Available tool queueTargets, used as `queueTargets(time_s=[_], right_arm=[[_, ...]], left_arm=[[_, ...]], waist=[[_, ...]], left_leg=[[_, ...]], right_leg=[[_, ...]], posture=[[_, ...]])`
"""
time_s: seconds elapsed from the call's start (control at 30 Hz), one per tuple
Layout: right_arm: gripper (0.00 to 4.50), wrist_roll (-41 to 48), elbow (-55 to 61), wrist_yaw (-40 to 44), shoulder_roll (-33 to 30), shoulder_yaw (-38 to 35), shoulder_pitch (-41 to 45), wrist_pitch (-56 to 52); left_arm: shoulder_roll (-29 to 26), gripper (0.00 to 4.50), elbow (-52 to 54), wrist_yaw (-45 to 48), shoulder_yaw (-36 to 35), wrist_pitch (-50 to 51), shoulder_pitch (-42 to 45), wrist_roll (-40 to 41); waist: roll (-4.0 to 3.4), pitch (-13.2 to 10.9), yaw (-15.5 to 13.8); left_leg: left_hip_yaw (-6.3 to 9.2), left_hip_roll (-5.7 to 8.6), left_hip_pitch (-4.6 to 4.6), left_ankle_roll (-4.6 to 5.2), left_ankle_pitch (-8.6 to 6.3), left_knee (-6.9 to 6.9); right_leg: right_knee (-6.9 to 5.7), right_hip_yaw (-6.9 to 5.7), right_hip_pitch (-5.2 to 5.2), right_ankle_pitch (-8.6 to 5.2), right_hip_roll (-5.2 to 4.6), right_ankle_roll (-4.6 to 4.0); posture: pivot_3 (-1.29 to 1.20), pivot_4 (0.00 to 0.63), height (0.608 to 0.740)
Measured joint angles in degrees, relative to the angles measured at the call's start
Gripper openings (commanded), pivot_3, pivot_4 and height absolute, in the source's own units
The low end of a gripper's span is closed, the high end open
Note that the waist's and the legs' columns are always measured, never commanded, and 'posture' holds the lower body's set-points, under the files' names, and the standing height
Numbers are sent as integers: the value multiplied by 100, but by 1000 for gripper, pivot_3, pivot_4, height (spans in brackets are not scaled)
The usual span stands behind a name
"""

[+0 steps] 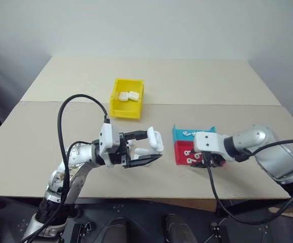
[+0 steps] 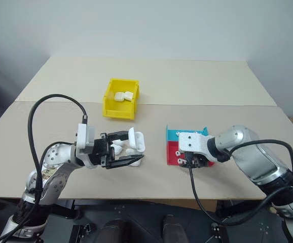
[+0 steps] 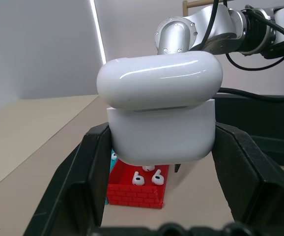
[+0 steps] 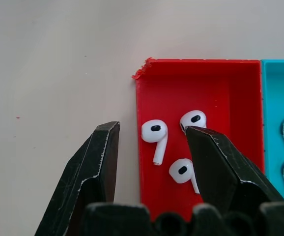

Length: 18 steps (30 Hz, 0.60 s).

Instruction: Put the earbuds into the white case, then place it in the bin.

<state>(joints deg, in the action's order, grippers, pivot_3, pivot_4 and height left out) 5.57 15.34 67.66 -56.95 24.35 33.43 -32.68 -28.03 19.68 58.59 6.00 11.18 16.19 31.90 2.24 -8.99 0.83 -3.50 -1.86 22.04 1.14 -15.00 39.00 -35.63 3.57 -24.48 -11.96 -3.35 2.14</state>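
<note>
The desk (image 1: 197, 81) carries everything, a pale sheet with a seam running across it behind the trays. Toward its far middle sits the yellow bin (image 1: 126, 98), with two white cases already lying inside. Near the front right edge the red tray (image 4: 181, 83) and the teal tray (image 1: 193, 132) stand touching, side by side. The left pincer (image 1: 149, 148) hangs over the front middle of the desk, clamped on the white case (image 3: 160, 125); the case's lid is flipped up, so the body is ready to be filled. The right pincer (image 4: 152, 147) hovers over the red tray's near wall, its black fingers parted with nothing between them, one finger outside the tray and the other above its floor. Three earbuds (image 4: 155, 132) lie loose in the red tray, and more rest in the teal one. The step in hand appears to be picking up an earbud. Next, the right pincer probably needs to drop and straddle one bud, closing gently on so small and glossy a piece, then carry it across to the open case.
</note>
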Motion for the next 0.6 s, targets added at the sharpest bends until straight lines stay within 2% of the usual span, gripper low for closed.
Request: queueTargets(time_s=[0.17,0.33,0.6], right_arm=[[2589,-254,-291,120,223,182,88,4],[2589,-380,-346,233,305,192,85,7],[2589,-530,-570,330,444,193,84,80]], left_arm=[[156,2783,149,-305,-10,248,-64,58],[460,2783,458,-1036,-115,889,143,471],[325,2783,953,-1180,-276,1154,189,861]], waist=[[0,0,-5],[0,0,-9],[0,0,6]], left_leg=[[1,0,-3,0,0,1],[13,1,-1,0,0,5],[8,1,-8,0,0,4]], right_leg=[[-8,0,0,0,1,-1],[-9,0,0,0,0,0],[-13,2,3,0,4,-1]], posture=[[0,150,740],[0,150,740],[0,150,740]])
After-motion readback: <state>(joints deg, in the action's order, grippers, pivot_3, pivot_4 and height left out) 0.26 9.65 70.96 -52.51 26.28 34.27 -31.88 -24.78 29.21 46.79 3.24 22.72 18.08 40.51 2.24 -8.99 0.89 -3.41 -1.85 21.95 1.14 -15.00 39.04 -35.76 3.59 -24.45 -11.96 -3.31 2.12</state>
